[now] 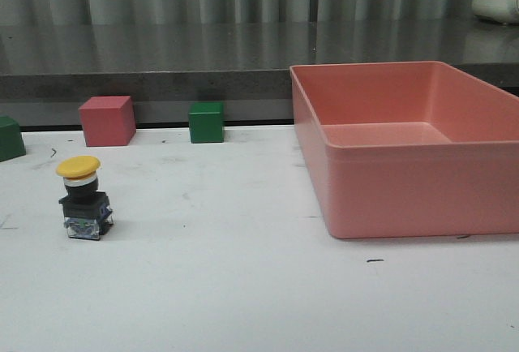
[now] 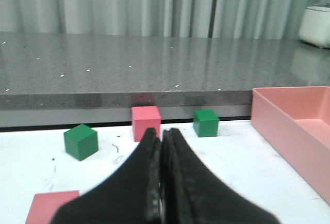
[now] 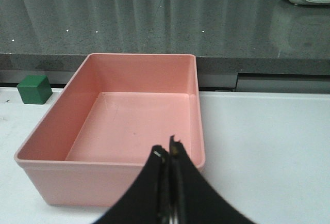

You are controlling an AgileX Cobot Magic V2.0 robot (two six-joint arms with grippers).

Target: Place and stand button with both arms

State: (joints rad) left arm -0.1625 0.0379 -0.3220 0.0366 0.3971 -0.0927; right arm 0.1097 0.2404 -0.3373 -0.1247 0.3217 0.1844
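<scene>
The button [image 1: 83, 198] stands upright on the white table at the left in the front view, yellow cap on top, black body and bluish base below. No arm shows in the front view. My left gripper [image 2: 161, 133] is shut and empty, its tips seen before the pink cube and away from the button, which does not show in the left wrist view. My right gripper [image 3: 167, 149] is shut and empty, near the front rim of the pink bin [image 3: 111, 167].
The pink bin [image 1: 405, 198] fills the right side. A pink cube [image 1: 107, 120] and a green cube [image 1: 206, 122] stand at the table's back edge, another green cube [image 1: 10, 138] at far left. Another pink cube shows in part at the lower left of the left wrist view.
</scene>
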